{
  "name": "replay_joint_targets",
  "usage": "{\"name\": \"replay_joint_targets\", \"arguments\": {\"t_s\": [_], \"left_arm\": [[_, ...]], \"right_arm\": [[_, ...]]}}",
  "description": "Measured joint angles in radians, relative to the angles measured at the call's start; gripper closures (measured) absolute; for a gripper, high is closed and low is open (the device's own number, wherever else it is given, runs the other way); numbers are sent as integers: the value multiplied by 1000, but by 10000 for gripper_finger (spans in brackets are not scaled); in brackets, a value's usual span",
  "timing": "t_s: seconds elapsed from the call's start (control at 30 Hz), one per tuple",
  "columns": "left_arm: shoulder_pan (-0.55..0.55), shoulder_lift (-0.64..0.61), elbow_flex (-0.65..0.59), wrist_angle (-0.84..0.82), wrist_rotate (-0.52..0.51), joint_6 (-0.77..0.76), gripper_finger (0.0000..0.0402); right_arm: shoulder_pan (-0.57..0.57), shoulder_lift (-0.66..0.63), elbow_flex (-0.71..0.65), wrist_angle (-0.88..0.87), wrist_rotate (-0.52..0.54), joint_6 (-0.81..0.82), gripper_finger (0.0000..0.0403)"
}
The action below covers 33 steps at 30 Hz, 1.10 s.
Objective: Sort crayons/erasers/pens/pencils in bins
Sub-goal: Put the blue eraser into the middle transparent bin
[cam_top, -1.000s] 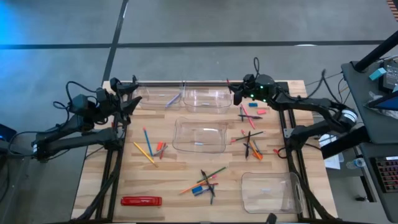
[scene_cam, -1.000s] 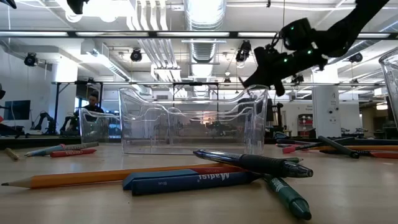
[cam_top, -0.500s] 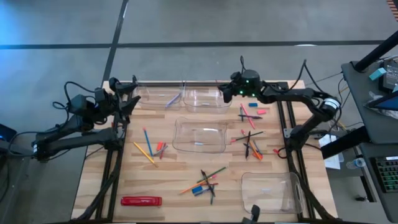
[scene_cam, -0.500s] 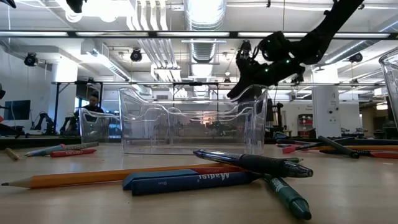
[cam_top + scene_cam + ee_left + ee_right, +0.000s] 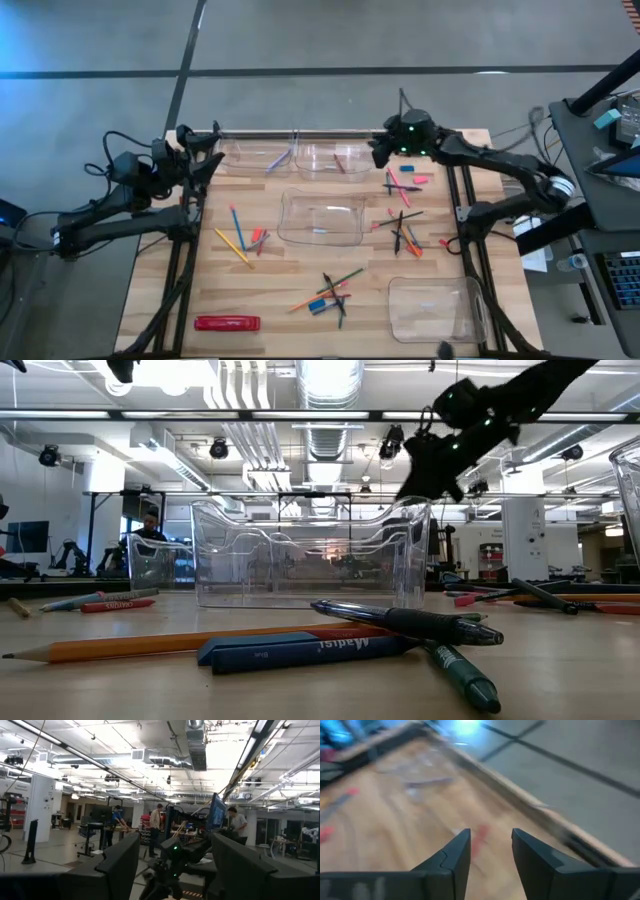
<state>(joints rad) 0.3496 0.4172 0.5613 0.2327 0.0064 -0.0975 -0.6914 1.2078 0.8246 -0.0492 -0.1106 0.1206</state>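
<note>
Inside far bin [image 5: 333, 160], crayon [image 5: 340, 164] seemingly diagonal.

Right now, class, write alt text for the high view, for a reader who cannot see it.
Overhead, the right hand, fingers apart, hangs beside a rear bin holding a small red stick. Pencils, pens and crayons lie scattered on the wooden table; the left hand waits open at the rear left corner.

On the blue crayon [image 5: 300, 651] in the low view a printed word stands upside down (it cannot be read with certainty); nothing else is legible.
</note>
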Motion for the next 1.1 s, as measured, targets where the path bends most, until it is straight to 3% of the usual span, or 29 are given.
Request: {"name": "replay_joint_targets", "arguments": {"t_s": [0.13, 0.27, 0.63, 1.1], "left_arm": [[0, 0, 0, 1, -1, 1, 169], [0, 6, 0, 4, -2, -2, 169], [0, 15, 0, 5, -5, -2, 169], [0, 14, 0, 7, -5, -1, 169]], "right_arm": [[-1, -91, -10, -202, 161, 6, 266], [0, -128, -37, -343, 250, 59, 266], [-1, -47, -122, -387, 275, 115, 266], [-1, 14, -127, -382, 298, 87, 266]]}}
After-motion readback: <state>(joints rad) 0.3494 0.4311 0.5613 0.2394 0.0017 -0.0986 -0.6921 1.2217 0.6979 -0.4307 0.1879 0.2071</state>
